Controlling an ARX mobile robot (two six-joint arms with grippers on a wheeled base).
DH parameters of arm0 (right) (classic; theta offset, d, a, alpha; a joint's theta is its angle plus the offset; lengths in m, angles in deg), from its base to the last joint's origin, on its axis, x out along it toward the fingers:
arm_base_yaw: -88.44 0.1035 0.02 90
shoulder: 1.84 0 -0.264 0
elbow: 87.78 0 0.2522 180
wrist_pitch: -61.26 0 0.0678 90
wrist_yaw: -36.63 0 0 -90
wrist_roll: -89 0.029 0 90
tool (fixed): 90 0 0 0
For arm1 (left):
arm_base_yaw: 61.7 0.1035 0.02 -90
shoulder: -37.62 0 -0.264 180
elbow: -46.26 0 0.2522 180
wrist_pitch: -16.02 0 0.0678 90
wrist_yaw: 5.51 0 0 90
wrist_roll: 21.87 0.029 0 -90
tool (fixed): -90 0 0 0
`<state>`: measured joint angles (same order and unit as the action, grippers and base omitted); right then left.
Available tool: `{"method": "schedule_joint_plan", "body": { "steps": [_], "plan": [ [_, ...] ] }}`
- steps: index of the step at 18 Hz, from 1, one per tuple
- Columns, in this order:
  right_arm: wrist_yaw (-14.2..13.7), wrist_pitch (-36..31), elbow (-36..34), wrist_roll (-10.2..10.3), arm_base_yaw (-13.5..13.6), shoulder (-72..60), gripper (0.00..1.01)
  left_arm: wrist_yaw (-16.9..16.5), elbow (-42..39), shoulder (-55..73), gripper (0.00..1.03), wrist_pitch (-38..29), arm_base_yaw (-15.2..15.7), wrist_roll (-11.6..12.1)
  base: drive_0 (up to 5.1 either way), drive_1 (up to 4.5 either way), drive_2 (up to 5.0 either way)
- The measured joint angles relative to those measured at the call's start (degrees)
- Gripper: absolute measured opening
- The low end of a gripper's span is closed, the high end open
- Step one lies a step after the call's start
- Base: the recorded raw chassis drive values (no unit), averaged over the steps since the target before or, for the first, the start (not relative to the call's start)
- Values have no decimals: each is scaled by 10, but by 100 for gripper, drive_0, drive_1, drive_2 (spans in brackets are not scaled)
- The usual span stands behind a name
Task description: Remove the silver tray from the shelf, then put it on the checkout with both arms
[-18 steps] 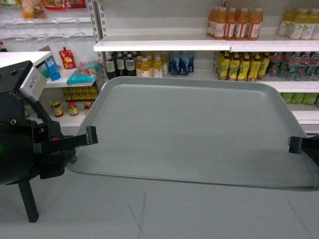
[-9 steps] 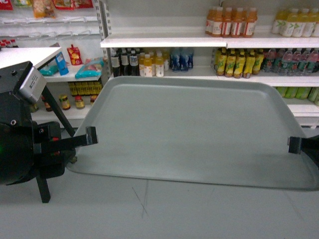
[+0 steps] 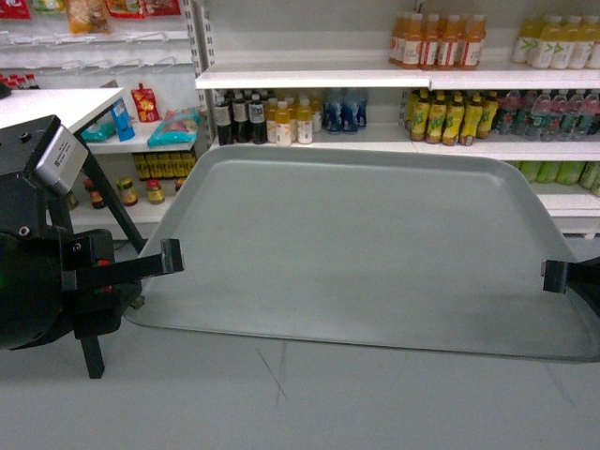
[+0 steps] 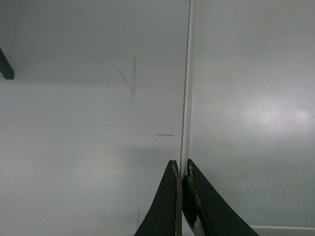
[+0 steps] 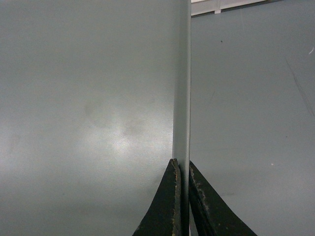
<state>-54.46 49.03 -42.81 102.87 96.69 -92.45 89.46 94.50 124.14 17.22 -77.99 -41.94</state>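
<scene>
The silver tray point(image 3: 356, 244) hangs level in the air over the grey floor, held by both arms at its short ends. My left gripper point(image 3: 172, 255) is shut on the tray's left rim; in the left wrist view its jaws point(image 4: 183, 167) pinch the thin edge point(image 4: 186, 98). My right gripper point(image 3: 553, 275) is shut on the right rim, and the right wrist view shows its jaws point(image 5: 183, 167) clamped on the tray point(image 5: 98, 123). The white shelf point(image 3: 309, 77) stands behind the tray. A corner of the white checkout point(image 3: 47, 105) shows at the upper left.
Store shelves with drink bottles point(image 3: 441, 42) and snack packs point(image 3: 173, 127) fill the background. A black slanted leg point(image 3: 89, 352) stands under the white countertop at the left, beside my left arm. The grey floor point(image 3: 274, 375) with scratch marks lies below the tray.
The shelves behind have slid to the right in the head view, and more of the white countertop and its black leg has come in at the left. Both grips on the tray are unchanged.
</scene>
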Motion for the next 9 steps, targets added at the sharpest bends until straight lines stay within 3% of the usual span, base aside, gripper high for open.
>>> {"method": "schedule_joint_plan", "body": {
  "steps": [9],
  "plan": [
    [0, -2, 0, 0, 0, 0, 4, 0, 0, 0, 3, -1, 0, 0, -492, 233, 253]
  ]
}}
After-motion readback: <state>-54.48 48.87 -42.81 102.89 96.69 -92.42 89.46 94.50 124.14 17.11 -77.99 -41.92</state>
